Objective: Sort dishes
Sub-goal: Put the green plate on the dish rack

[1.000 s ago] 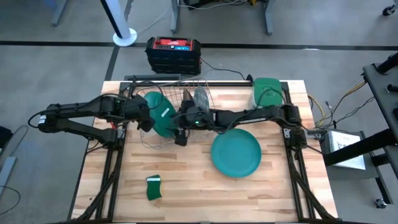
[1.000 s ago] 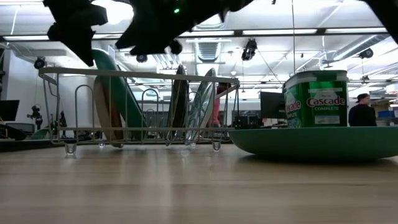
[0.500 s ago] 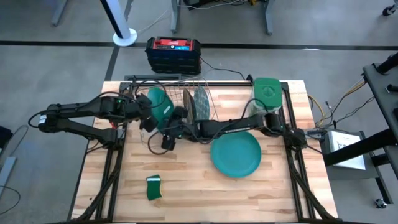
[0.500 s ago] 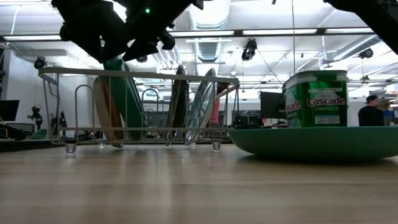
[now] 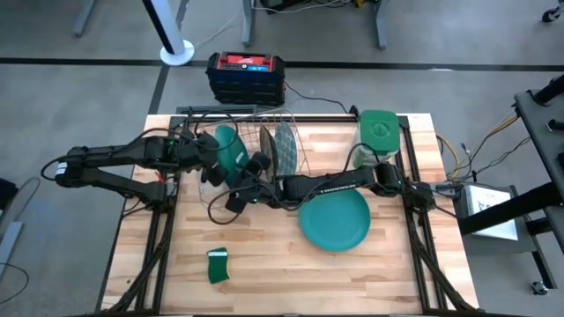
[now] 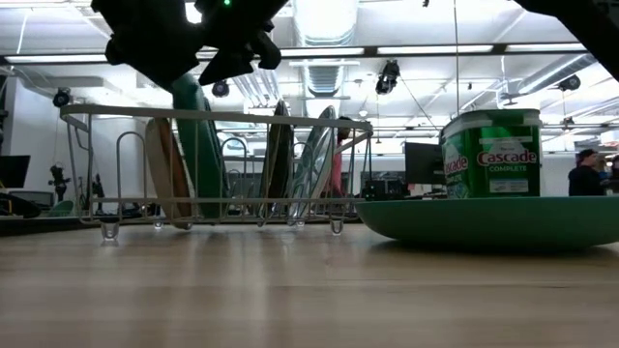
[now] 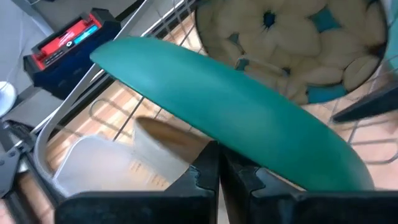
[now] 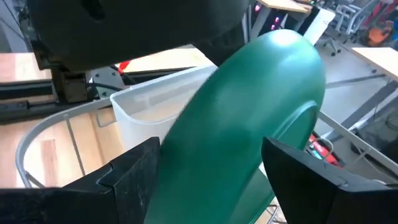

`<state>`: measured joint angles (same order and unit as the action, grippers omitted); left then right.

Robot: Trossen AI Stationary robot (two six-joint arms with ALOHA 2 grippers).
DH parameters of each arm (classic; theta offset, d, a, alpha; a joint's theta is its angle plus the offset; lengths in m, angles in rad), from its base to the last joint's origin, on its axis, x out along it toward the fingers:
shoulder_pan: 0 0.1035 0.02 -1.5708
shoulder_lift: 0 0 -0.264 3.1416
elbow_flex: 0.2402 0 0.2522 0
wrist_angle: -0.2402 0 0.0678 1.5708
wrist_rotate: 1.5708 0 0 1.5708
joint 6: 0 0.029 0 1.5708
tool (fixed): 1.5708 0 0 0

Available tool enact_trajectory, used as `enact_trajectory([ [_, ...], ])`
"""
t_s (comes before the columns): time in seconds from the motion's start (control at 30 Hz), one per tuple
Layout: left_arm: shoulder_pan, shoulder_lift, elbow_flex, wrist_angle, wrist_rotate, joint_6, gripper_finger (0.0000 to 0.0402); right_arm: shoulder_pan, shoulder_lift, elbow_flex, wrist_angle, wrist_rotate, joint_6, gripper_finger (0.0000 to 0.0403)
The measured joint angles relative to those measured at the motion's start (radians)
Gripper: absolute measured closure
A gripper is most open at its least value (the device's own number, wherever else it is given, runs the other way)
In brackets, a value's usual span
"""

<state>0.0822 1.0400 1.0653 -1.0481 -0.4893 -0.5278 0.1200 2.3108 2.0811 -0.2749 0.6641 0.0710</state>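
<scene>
Grey floor (image 5: pixel 79 97) around the wooden table (image 5: pixel 264 264); ceiling strip lights (image 6: pixel 435 48) overhead

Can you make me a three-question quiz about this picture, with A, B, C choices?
1. Where is the big teal plate?
A. flat on the table
B. in the rack
C. on the floor

2. What colour is the little sponge?
A. red
B. green
C. white

3. What is the left gripper doing?
A. hanging open
B. resting on the table
C. pinching a plate's edge

Answers:
1 A, it lies flat on the wood, right of the wire rack.
2 B, it shows green near the table's front.
3 C, its fingers are shut on the rim of the green plate standing in the rack.
</scene>
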Motion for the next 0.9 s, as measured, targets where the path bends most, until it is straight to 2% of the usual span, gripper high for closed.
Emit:
enact_trajectory([
  [0.33,0.0,0.017,0.0,0.072,0.001,0.022,0.0401,0.024,0.0,0.0,-0.046,0.178,-0.014,0.0151],
  [0.57,0.0,0.046,0.0,0.076,0.002,0.022,0.0401,-0.002,-0.006,0.006,-0.078,0.18,0.05,0.0182],
  [0.9,0.0,0.044,0.0,0.068,0.001,0.036,0.0401,-0.002,-0.019,0.035,-0.14,0.19,0.041,0.0269],
])
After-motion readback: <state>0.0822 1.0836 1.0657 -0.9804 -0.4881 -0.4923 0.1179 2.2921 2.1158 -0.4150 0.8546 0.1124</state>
